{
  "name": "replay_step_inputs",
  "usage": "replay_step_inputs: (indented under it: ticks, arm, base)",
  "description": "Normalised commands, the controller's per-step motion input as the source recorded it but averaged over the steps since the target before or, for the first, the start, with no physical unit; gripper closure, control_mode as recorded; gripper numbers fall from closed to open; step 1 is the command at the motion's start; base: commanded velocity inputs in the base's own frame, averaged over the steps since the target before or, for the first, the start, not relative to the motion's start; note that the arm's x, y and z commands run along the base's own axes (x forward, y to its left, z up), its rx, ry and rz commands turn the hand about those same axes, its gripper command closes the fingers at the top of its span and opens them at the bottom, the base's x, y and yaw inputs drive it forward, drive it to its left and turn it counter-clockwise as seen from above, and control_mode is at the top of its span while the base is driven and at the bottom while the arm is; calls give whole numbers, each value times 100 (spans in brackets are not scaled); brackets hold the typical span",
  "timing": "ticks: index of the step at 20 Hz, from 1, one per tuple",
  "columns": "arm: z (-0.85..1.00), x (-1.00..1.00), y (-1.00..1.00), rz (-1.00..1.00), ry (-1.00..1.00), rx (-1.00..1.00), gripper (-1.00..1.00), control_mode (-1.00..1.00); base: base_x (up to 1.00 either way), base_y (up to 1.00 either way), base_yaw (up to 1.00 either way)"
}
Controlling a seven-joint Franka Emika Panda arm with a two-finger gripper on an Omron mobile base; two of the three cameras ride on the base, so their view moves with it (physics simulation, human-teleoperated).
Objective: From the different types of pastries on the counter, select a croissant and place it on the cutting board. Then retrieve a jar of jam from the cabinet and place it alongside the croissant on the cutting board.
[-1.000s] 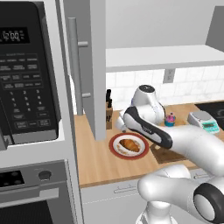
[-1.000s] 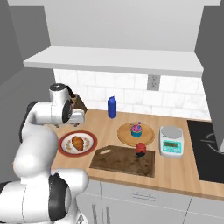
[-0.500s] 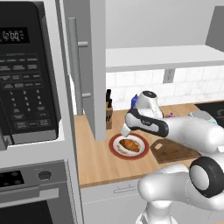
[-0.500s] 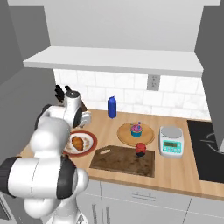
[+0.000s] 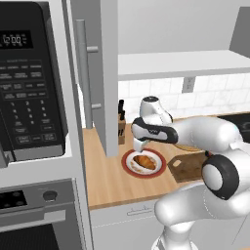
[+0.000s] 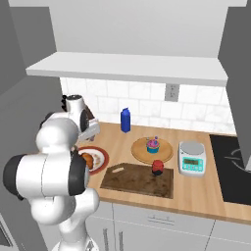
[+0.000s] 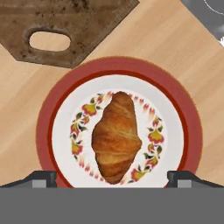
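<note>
The golden-brown croissant lies in the middle of a red-rimmed white plate, also seen as the croissant at the counter's left. My gripper hangs straight above it, open, with one dark fingertip on each side of the pastry and not touching it. In the left base view the gripper points down just over the plate. The dark cutting board lies right of the plate, its handle hole toward it. A dark-red jar of jam stands on the board.
A blue-and-pink cupcake sits on a round wooden plate behind the board. A blue bottle stands by the wall, a kitchen scale to the right. The grey cabinet door hangs open left of the arm, a knife block beside it.
The arm has swung over the red-rimmed plate and the hand has come down, so the open gripper now hangs directly above the croissant.
</note>
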Motion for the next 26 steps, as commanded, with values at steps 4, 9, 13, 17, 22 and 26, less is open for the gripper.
replay_step_inputs:
  ticks: [4, 9, 13, 17, 22, 26]
  arm:
    - [-5, -19, -9, 10, 6, -14, -100, -100]
    - [-39, -54, -2, 0, 8, 0, -100, -100]
    - [-33, -30, -16, 4, 5, 2, -100, -100]
    - [-21, -2, -23, 9, 3, 7, -100, -100]
    - [0, 41, 0, 16, 1, 9, -100, -100]
    - [-1, 54, 0, 19, 7, 9, -100, -100]
  base:
    - [0, 0, 0]
    - [0, 0, 0]
    - [0, 0, 0]
    - [0, 0, 0]
    - [0, 0, 0]
    - [0, 0, 0]
